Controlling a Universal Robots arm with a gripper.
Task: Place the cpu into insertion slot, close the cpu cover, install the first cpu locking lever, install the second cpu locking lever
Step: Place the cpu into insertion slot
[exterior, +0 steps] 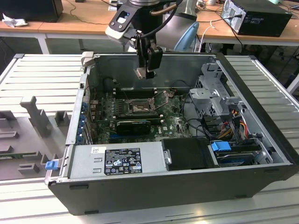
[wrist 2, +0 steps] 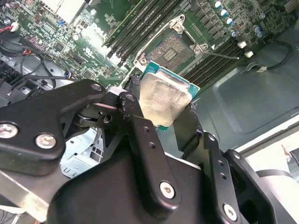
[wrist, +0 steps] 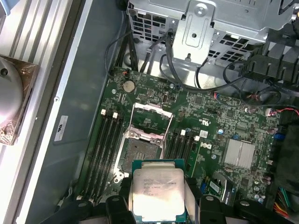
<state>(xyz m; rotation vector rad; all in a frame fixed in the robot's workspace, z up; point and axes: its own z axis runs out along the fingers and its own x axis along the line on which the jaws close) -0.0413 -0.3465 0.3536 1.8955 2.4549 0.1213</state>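
My gripper [exterior: 147, 71] hangs inside the open computer case, above the green board, shut on the cpu [exterior: 141, 73]. In both wrist views the cpu [wrist: 157, 191] [wrist 2: 163, 95] shows its pale metal face, pinched at its edges between the black fingers [wrist 2: 140, 128]. The insertion slot [wrist: 140, 151] [wrist 2: 174, 48] [exterior: 139, 107] lies open below it, dark in the middle with a silvery rim and nothing in it. The cpu cover [wrist: 150, 119] [exterior: 161, 96] is swung up and back from the slot on the drive cage side.
Rows of black memory slots [wrist: 106, 149] flank the slot on both sides. A grey power supply [exterior: 117, 161] fills the case's near side, and a black card [exterior: 133, 125] lies next to it. A metal drive cage [exterior: 215, 93] with cables [wrist: 243, 79] stands at the exterior view's right.
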